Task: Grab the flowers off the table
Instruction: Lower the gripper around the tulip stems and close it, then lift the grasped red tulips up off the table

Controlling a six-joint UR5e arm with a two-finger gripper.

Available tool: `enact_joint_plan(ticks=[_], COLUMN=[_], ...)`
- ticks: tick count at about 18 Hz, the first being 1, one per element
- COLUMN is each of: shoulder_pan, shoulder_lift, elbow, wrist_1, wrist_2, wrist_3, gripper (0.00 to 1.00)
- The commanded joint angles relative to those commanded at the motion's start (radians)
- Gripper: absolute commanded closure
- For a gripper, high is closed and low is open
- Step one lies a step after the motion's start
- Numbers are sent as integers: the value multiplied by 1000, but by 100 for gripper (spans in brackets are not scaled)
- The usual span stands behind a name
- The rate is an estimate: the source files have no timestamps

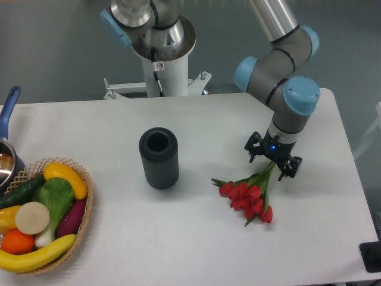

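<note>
The flowers (247, 195), a bunch of red tulip buds with green leaves, lie on the white table (196, 238) right of centre, their thin stems running up and to the right. My gripper (272, 161) is low over the stems, its two fingers open and straddling them. The upper end of the stems is hidden under the gripper body. Whether the fingers touch the stems does not show.
A dark ribbed cylinder vase (159, 158) stands upright left of the flowers. A wicker basket (83, 208) of vegetables sits at the front left, with a blue-handled pot (7, 152) behind it. The robot's white base (164, 65) rises at the table's back edge.
</note>
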Motion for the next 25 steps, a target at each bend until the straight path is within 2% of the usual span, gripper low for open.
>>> enact_joint_plan(ticks=[4,7,11,12,16,18,21,25], shoulder_pan=[-8,-8,-8,-6,-8,-6,-6,-6], shoulder_lift=[-6,-6,-6,-5,-3,0,0,-3], elbow=[-3,-3,-6,-6,-2,0,2,20], wrist_1=[2,6,9,9,6,6,9,9], wrist_2=[0,0,0,0,0,0,0,0], wrist_3=[-6,-6,-3,-3,-6,-6,-8,-8], gripper=[1,8,25,34,51,53,63,66])
